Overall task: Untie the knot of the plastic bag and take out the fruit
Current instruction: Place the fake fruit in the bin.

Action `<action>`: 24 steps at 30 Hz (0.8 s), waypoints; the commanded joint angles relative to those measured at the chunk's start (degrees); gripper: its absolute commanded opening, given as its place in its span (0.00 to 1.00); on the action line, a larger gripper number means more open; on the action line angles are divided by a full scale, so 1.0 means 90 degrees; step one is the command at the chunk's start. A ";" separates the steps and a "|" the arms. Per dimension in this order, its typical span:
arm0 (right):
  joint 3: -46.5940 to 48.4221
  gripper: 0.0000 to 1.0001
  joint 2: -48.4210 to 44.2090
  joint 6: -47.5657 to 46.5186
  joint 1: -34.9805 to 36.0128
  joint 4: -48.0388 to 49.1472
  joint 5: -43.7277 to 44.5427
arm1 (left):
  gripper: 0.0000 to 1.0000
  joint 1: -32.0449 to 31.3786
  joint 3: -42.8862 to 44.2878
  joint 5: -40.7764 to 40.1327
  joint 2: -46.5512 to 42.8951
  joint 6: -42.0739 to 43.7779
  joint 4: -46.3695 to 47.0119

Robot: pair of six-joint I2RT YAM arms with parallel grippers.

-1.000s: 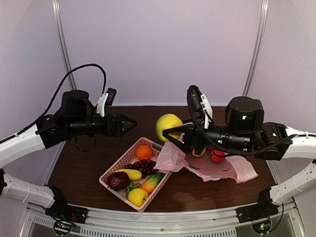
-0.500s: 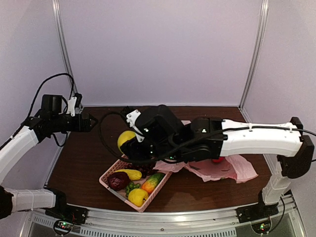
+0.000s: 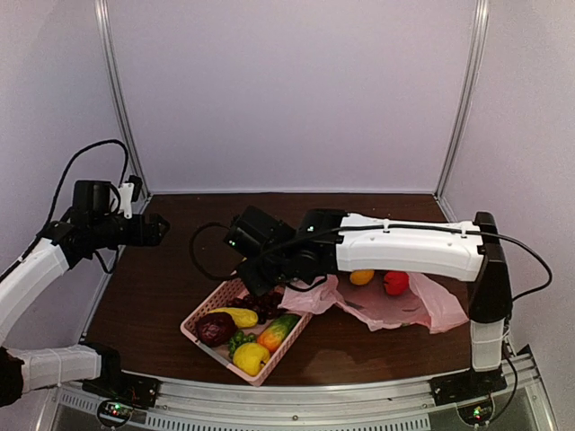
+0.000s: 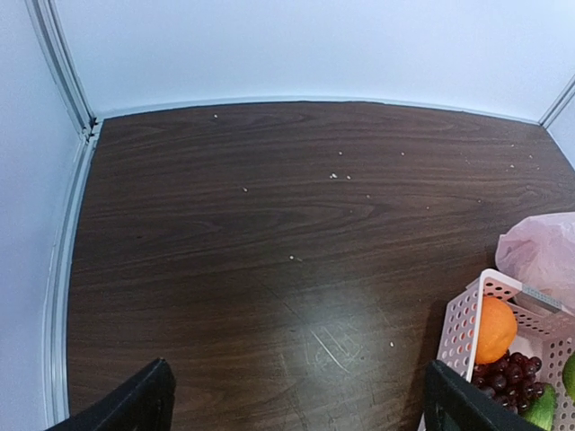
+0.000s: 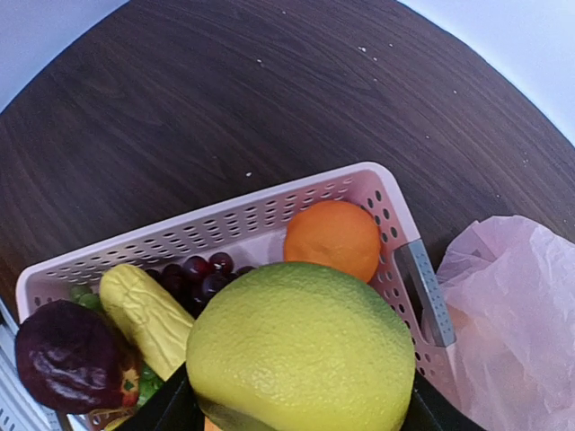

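- Left gripper (image 4: 296, 409): jaws wide apart, nothing between them. Within the last second it has drawn back from the middle of the table (image 4: 269, 224) to the 9 o'clock side. The arm is folded with the wrist level, pointing toward 3 o'clock. Judged parked clear of the work.
- Basket (image 3: 199, 312): pink, latticed, at about 7 o'clock on the table. Contents include an orange (image 5: 332, 238), a grape bunch (image 5: 193, 274) and a maroon fruit (image 5: 67, 355).
- Right gripper (image 5: 292, 409): clamped on a large yellow-green fruit (image 5: 301, 346), one finger on each flank.
  - A second ago it held this fruit above the bag's left edge. It has since swung toward 9 o'clock and now hangs over the basket's far end, just beside the orange.
  - The arm stretches long and low from its base at 5 o'clock, with the wrist pitched down.
  - Whether the fruit touches the basket's contents cannot be told.
  - Judged: one fruit is out of the bag and the release is still to come.
- Plastic bag (image 3: 409, 310): at 3 to 4 o'clock, slack and spread open. The knot is not visible in any view and is judged already undone.
- Orange-yellow fruit (image 3: 361, 277) and red fruit (image 3: 395, 283): lying on the bag side by side. Judged still to be taken out.
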 commanded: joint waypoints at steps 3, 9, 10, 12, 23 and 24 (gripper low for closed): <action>-0.0348 0.56 -0.0037 0.0115 -0.0338 -0.0526 0.0030 | 0.97 0.0051 -0.0095 -0.0051 0.0069 0.0094 0.0229; -0.0723 0.58 -0.0039 0.0169 -0.0455 -0.0731 0.0120 | 0.97 0.0051 -0.0103 -0.0047 0.0105 0.0088 0.0208; -0.0783 0.58 -0.0040 0.0172 -0.0466 -0.0733 0.0126 | 0.97 0.0051 -0.0104 -0.0035 0.0114 0.0091 0.0208; -0.0864 0.58 -0.0026 0.0172 -0.0475 -0.0753 0.0115 | 0.97 0.0051 -0.0092 -0.0015 0.0133 0.0094 0.0208; -0.0913 0.73 0.0034 0.0200 -0.0532 -0.0864 0.0117 | 0.97 0.0051 -0.0099 0.0003 0.0181 0.0090 0.0208; -0.0914 0.75 0.0029 0.0194 -0.0530 -0.0852 0.0102 | 0.97 0.0049 -0.0097 0.0007 0.0183 0.0095 0.0209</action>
